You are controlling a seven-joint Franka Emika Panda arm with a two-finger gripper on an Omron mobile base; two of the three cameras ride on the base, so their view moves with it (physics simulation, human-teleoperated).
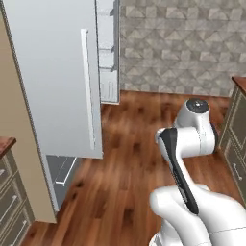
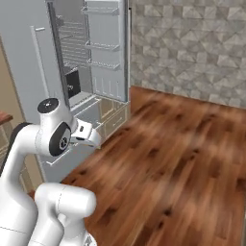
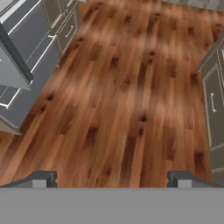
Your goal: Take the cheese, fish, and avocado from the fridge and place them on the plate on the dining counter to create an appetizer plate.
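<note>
The fridge [image 2: 43, 57] stands open, a tall silver-grey unit. Its left door [image 1: 53, 77] with a long bar handle [image 1: 87, 91] swings out toward me. The right door's white wire shelves [image 2: 106, 48] look bare. Lower drawers [image 2: 111, 120] sit under the wire racks inside. My gripper [image 3: 113, 180] is open, fingertips [image 3: 43, 178] wide apart, with nothing between them. It points down at the wood floor [image 3: 122, 96] beside the fridge's drawers [image 3: 30, 39]. The cheese, fish and avocado are hidden. The plate and dining counter are out of view.
A dark boxy thing [image 2: 73, 84] sits deep in the fridge; I cannot tell what it is. Beige cabinets [image 1: 9, 197] with a brown top flank the fridge on the left. More cabinets [image 1: 236, 139] stand at the right. A stone-tiled wall [image 2: 192, 43] closes the back.
</note>
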